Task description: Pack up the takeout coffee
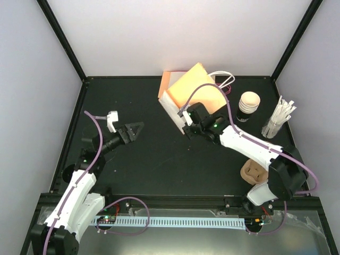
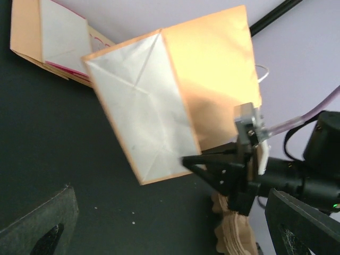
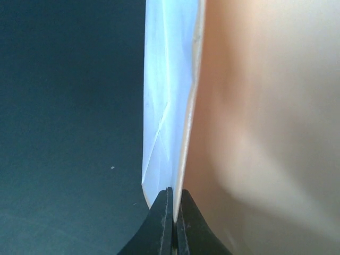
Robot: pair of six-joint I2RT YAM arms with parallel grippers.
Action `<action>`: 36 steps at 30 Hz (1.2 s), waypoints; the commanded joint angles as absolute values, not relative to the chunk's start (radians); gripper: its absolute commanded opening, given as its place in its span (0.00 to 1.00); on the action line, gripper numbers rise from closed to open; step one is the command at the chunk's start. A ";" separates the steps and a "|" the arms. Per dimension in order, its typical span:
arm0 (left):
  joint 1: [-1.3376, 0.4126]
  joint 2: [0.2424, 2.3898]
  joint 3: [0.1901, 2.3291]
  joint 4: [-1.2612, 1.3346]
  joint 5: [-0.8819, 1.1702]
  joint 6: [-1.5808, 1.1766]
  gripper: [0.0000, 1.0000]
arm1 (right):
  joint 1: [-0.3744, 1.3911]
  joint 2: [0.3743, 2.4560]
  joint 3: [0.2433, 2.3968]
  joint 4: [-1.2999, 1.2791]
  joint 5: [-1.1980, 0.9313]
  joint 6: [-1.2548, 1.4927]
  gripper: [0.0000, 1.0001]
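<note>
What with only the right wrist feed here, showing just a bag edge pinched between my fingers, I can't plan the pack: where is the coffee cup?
Observer: I can't make out the takeout coffee; a stack of paper cups stands upright near the far right corner, to the right of the bag and apart from it.
Operator: Is the other arm anywhere near the bag?
Observer: No. The left gripper hovers wide open and empty, well to the left of the bag.
Operator: Anything crowding the stack?
Observer: A bundle of white straws stands just to its right, with a gap between them.
</note>
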State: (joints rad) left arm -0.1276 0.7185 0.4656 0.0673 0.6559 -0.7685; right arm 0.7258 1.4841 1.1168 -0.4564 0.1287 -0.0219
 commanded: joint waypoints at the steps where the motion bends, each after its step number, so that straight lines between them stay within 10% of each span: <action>1: -0.150 0.688 0.434 0.077 0.722 -0.855 0.99 | 0.777 1.494 1.064 -0.374 0.159 0.002 0.01; 36: -0.592 0.747 0.403 0.135 0.411 -1.021 0.86 | 1.041 1.538 0.879 -0.219 0.311 0.013 0.06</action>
State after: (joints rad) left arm -0.5850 0.7601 0.3832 0.1459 0.4519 -1.0775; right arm 1.0214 1.5219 0.8787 -0.2367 0.2707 0.0269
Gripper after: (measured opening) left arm 0.859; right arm 0.060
